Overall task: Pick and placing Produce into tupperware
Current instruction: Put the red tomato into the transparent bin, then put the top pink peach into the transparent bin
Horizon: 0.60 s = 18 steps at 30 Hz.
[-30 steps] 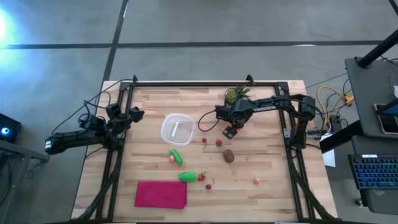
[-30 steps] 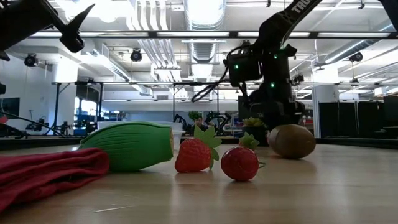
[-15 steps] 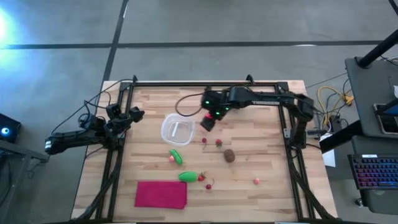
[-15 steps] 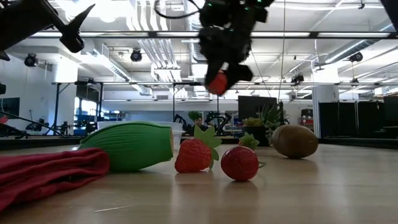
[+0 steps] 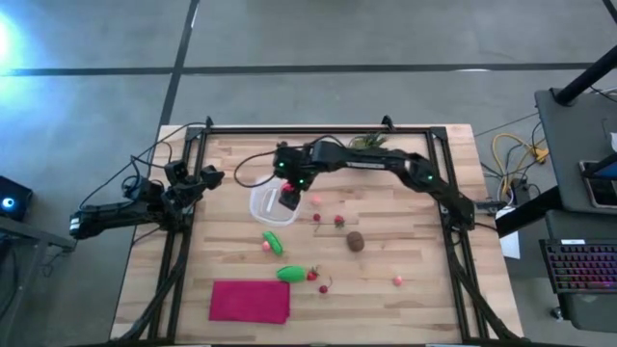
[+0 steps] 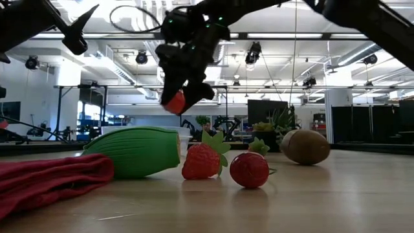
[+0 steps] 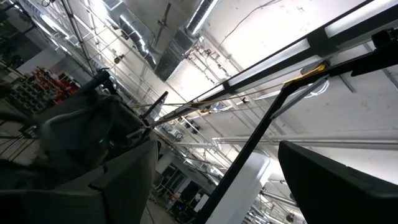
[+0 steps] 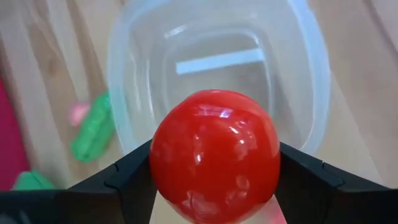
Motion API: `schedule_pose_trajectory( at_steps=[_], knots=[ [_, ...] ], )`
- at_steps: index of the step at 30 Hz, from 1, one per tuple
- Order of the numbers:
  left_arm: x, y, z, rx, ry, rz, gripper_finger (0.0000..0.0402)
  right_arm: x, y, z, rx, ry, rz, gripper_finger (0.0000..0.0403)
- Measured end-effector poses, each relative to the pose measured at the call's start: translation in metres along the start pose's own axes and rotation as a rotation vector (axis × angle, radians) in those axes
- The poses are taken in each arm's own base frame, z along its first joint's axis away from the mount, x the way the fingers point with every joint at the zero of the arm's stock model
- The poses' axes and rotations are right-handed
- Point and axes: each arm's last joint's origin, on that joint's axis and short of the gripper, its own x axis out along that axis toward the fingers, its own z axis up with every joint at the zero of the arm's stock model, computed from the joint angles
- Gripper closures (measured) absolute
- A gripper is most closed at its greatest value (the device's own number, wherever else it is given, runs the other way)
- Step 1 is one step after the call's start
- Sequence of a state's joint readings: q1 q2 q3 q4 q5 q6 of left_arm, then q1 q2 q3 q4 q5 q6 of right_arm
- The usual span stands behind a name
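1. The room is a big workshop with a grey floor; in the middle stands a wooden table [image 5: 405, 241] with a black frame.
2. The right gripper [image 5: 289, 198] reaches across the table and hangs above the tupperware [image 5: 265, 204]. The left gripper [image 5: 207, 178] waits at the left edge of the table; its jaws are open.
3. A magenta cloth [image 5: 250, 301] lies flat at the near side of the table.
4. The tupperware is clear and has nothing inside. I think it is light and may slide if something pushes it.
5. A red ball [image 8: 214, 155] sits between the right jaws, which are closed on its two sides, directly over the container. It looks smooth, glossy and hard, so probably slippery; holding it across the widest part seems best.
6. Other produce lies well apart: a green piece [image 5: 273, 242], a kiwi [image 5: 355, 241], small berries [image 5: 338, 221].
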State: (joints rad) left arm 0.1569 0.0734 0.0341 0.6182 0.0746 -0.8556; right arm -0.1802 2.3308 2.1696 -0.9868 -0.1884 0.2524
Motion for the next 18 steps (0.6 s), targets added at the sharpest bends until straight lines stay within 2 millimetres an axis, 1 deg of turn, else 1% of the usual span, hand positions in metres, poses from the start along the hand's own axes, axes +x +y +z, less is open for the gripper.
schedule_pose_trajectory(
  at_steps=[2, 5, 10, 14, 18],
  knots=[
    [0.0, 0.0, 0.0, 0.006, 0.0, 0.0, 0.0082, 0.009, -0.001, 0.002, -0.024, 0.033, -0.016, 0.0143],
    [0.0, 0.0, 0.0, 0.007, 0.0, 0.0, 0.0082, 0.017, -0.002, 0.005, -0.058, 0.036, -0.101, 0.0143],
    [0.0, 0.0, 0.0, 0.007, 0.002, -0.005, 0.0082, 0.021, 0.001, 0.011, -0.083, 0.005, -0.121, 0.0137],
    [0.0, 0.0, 0.0, 0.007, 0.009, -0.011, 0.0082, 0.021, 0.001, 0.011, -0.085, 0.008, -0.126, 0.0111],
    [0.0, -0.001, 0.0, 0.007, 0.014, -0.016, 0.0082, 0.019, 0.0, 0.011, -0.103, -0.008, -0.18, 0.008]
  ],
)
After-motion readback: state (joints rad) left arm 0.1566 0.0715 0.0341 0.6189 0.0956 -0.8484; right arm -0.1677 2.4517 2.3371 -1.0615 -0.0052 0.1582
